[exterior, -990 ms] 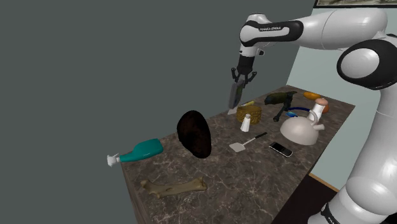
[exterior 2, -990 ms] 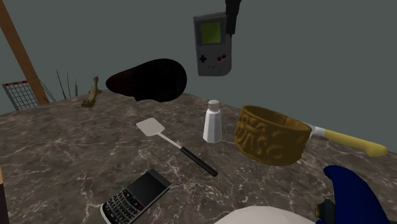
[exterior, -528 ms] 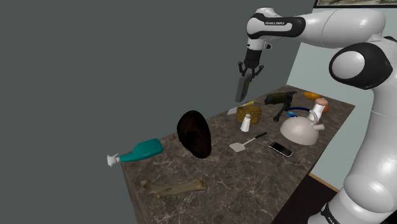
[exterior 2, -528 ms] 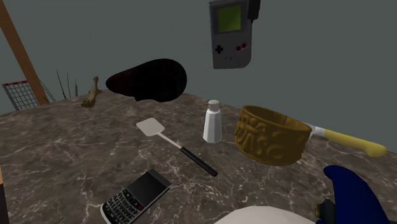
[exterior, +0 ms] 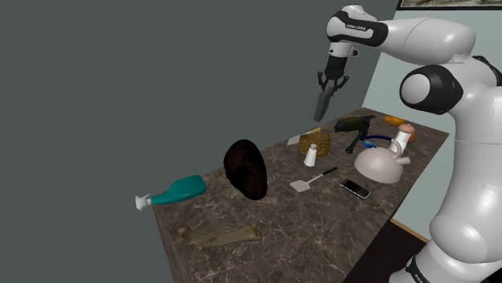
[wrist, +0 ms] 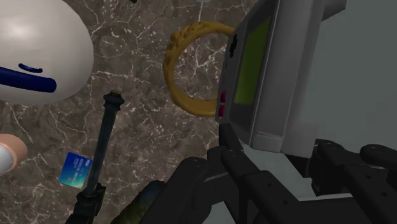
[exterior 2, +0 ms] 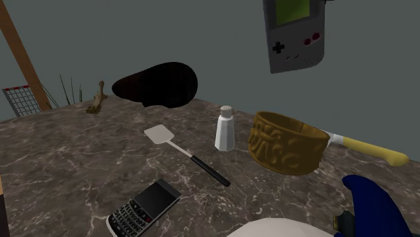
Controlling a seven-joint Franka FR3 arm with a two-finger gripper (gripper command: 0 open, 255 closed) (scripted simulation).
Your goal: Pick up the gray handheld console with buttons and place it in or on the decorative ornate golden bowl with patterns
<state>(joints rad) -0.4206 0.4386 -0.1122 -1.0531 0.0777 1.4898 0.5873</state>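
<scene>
Gray console [exterior 2: 294,34] hangs high above the desk [exterior 2: 74,168], clamped between the closed fingers of the gripper [exterior: 329,84]. The golden bowl [exterior 2: 286,143] stands on the desk almost beneath it, with a white shaker [exterior 2: 225,128] just to the bowl's left in the second exterior view. The carry looks nearly done. The next move calls for centring the console over the bowl, lowering it and letting go.

Setting: domestic kitchen counter. Evidence: dark marbled worktop [exterior: 294,219], white kettle [exterior: 378,166], salt shaker [exterior 2: 225,129], spatula [exterior 2: 161,137], yellow-handled knife [exterior 2: 367,150], plain grey wall [exterior: 121,80].
</scene>
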